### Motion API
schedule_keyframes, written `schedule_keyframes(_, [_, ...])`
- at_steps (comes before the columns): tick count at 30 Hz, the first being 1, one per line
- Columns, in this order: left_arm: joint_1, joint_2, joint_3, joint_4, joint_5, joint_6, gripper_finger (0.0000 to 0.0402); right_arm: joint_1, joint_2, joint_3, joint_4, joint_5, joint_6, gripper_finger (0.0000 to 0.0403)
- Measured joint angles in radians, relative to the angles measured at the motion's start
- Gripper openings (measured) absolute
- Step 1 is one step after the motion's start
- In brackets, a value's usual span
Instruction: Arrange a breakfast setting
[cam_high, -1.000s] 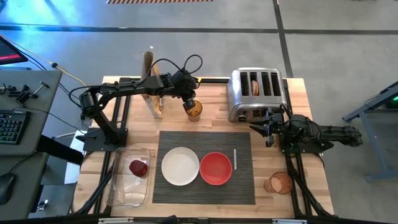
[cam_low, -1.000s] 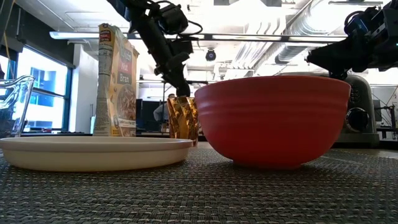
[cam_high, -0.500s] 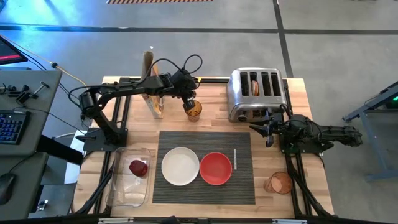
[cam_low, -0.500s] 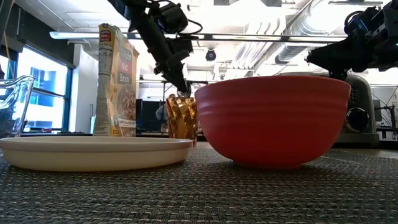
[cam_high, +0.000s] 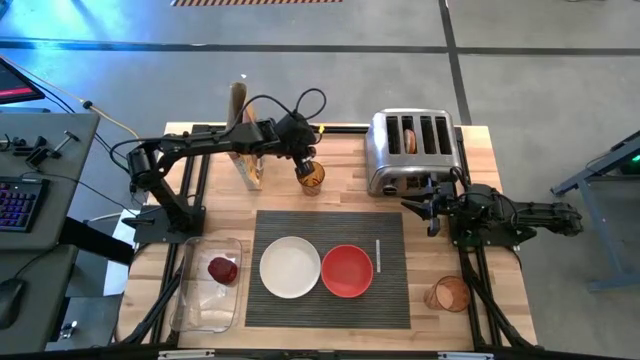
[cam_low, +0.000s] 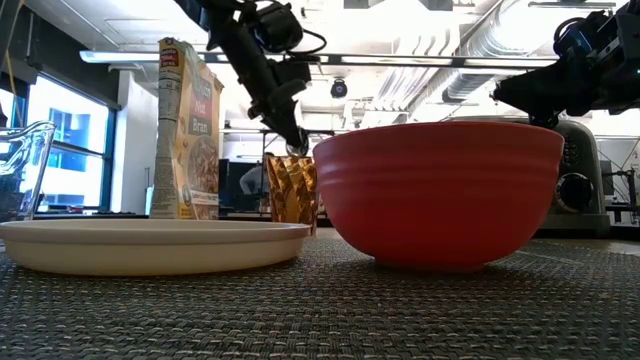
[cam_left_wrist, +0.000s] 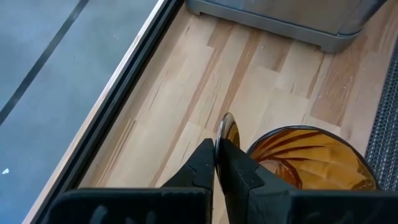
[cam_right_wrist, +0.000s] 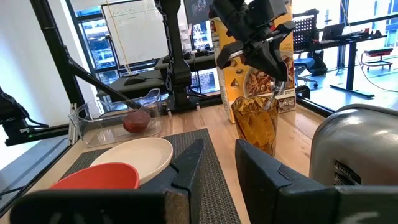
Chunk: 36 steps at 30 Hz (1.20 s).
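A white plate (cam_high: 290, 267) and a red bowl (cam_high: 347, 270) sit side by side on the dark ribbed mat (cam_high: 390, 300). The dark red fruit (cam_high: 222, 268) lies in a clear tray (cam_high: 200, 310) at the near left. A bagel half (cam_high: 409, 140) stands in a slot of the toaster. My left gripper (cam_high: 303, 168) is at the rim of an amber glass (cam_high: 313, 177) toward the far edge, shut on the metal spoon (cam_left_wrist: 226, 126). My right gripper (cam_high: 418, 207) waits open by the toaster, with nothing between its fingers. My left gripper pinches the spoon's metal end (cam_left_wrist: 225, 134) between its two fingers, which slant down from the table's left. The rounded tip sticks out just past the fingertips, beside the glass's rim (cam_left_wrist: 261, 140). The rest of the spoon is hidden by the fingers.
A cereal box (cam_high: 243, 150) stands just left of the amber glass. The chrome toaster (cam_high: 385, 160) fills the far right. A second amber glass (cam_high: 448, 294) stands near the right edge, and a thin pale utensil (cam_high: 378, 255) lies on the mat right of the bowl.
My left gripper has closed the last of its small gap at the glass's rim and stayed in place. Nothing else has moved.
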Motion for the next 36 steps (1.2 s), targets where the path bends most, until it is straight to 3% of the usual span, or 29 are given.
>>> schedule_keyframes(16, [-0.026,-0.027,-0.003,-0.022,-0.012,0.003,0.0,0.0,0.0,0.0,0.0,0.0,0.0,0.0083])
schedule_keyframes(36, [-0.068,-0.197,-0.005,-0.029,-0.036,0.003,0.0001,0.0,0.0,0.0,0.0,0.0,0.0,0.0083])
